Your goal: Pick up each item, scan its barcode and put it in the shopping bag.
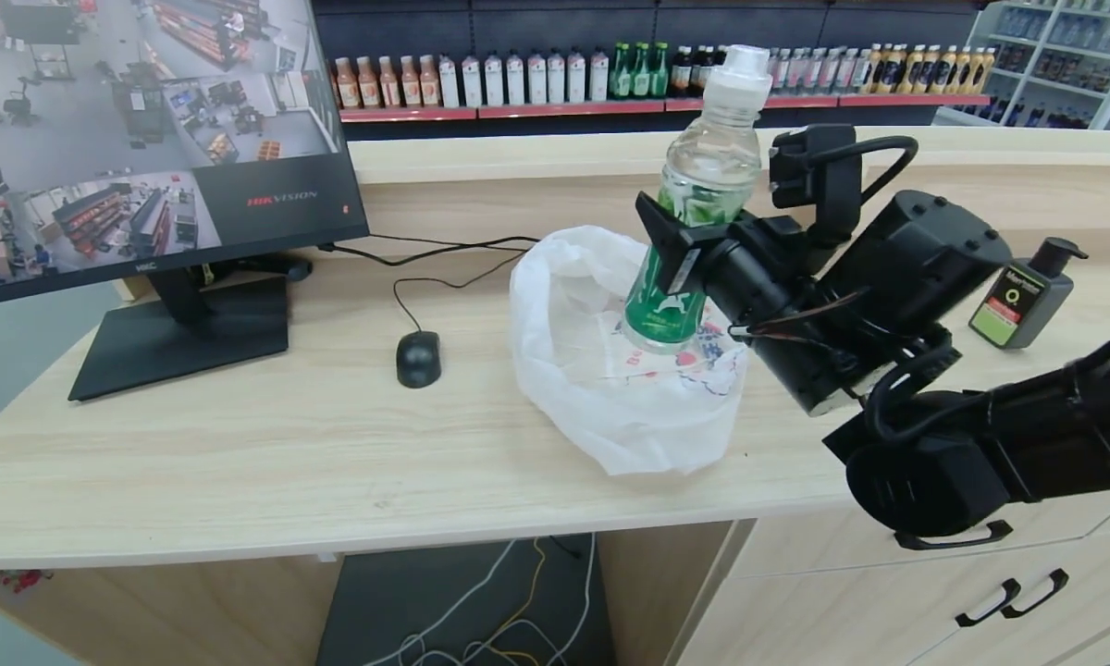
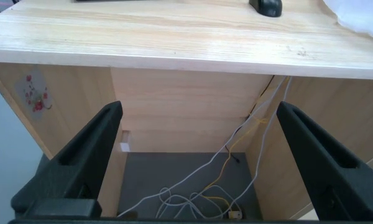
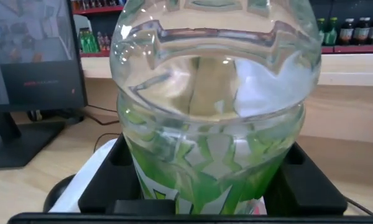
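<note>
While the left fingers (image 2: 90, 149) stand wide apart and empty, with the desk (image 2: 174, 37) edge beyond them, the right fingers (image 1: 663, 242) clamp the bottle (image 1: 708, 176) at its labelled mid-body. The shopping bag (image 1: 610, 407) lies just beneath them. The plastic is likely smooth and crushable, so hold the label band with moderate force.

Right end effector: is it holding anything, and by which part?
Yes: the right end effector holds the bottle by its green-labelled middle, cap up. The left end effector is open, empty.

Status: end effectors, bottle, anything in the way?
Right end effector shut on green-labelled bottle, tilted over shopping bag. Left end effector open, below counter edge. Nothing between bottle and bag.
</note>
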Tool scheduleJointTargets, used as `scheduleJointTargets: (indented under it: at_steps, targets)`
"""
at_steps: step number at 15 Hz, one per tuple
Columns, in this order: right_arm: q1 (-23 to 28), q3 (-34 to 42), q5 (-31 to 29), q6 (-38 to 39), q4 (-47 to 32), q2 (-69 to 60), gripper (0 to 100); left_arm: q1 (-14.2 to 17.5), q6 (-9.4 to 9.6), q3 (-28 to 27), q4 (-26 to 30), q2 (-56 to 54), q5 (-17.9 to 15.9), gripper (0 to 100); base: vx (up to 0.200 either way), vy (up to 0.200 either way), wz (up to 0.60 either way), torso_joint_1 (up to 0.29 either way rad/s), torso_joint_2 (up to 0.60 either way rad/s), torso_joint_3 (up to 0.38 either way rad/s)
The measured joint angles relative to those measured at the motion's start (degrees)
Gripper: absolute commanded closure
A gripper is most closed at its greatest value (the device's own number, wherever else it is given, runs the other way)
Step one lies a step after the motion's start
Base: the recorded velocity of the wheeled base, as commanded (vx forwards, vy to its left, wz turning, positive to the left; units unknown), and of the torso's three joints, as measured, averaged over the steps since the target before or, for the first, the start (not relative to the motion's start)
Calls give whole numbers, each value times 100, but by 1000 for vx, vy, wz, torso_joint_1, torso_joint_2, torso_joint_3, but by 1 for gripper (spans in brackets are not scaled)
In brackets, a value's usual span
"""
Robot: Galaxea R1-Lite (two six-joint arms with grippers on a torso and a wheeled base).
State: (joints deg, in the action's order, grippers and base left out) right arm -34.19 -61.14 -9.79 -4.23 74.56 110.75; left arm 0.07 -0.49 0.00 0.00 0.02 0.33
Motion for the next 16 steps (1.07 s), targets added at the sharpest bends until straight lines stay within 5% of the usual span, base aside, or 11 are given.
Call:
scheduleJointTargets:
  at_steps: [6, 16]
  targets:
    - [51, -953, -6, 2, -205, 818, 100, 2, 2, 0, 0, 0, -1, 0, 0, 0, 0, 0, 0, 0]
    - [399, -1157, 40, 200, -219, 1309, 100, -2, 16, 0, 0, 0, -1, 0, 0, 0, 0, 0, 0, 0]
